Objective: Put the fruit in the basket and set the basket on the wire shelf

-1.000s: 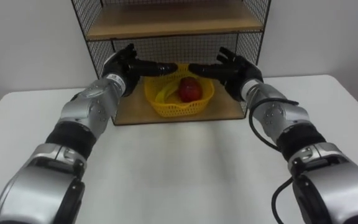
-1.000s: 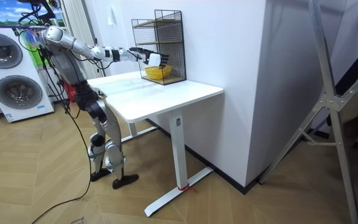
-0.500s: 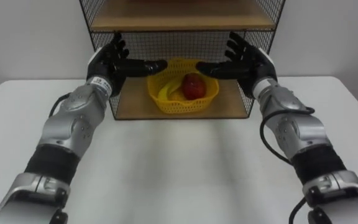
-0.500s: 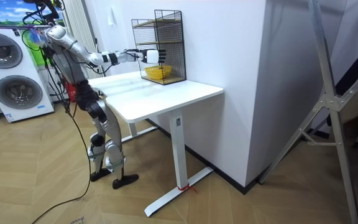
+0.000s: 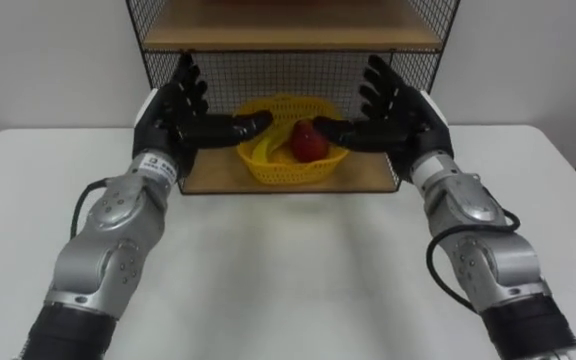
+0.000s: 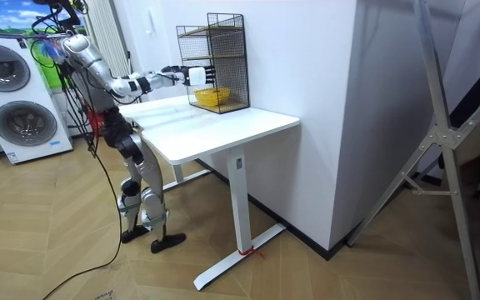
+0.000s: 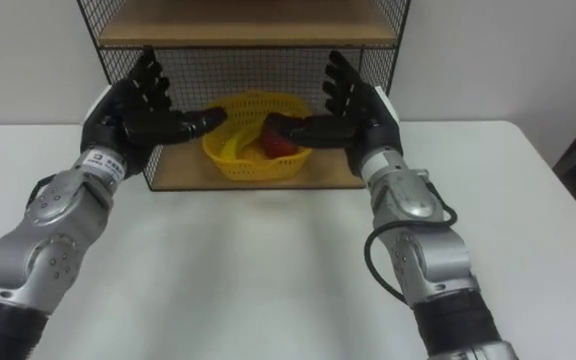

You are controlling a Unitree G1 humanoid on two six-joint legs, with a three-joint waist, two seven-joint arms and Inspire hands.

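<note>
Basket on the shelf, fruit aboard, and 2 empty hands out in front!

The robot stands at the long side of the flat white table point(image 5: 288, 275), arms stretched towards the black wire shelf with wooden boards point(image 5: 268, 38) at the far edge against the wall. On its lower board sits the yellow woven plastic basket point(image 5: 288, 172), tucked well in, so the job looks as good as done. The left hand point(image 5: 176, 112) and right hand point(image 5: 400, 112) hover either side of it, palms facing each other, fingers spread wide and straight, thumbs pointing inward, gripping nothing. To my eye that is the pose of a 2-handed carry just let go. Whether a thumb touches the rim, I cannot tell. Inside lie 1 round red apple point(image 5: 308, 143) and 1 curved yellow banana point(image 5: 265, 150), side by side. No label or writing is readable.
</note>
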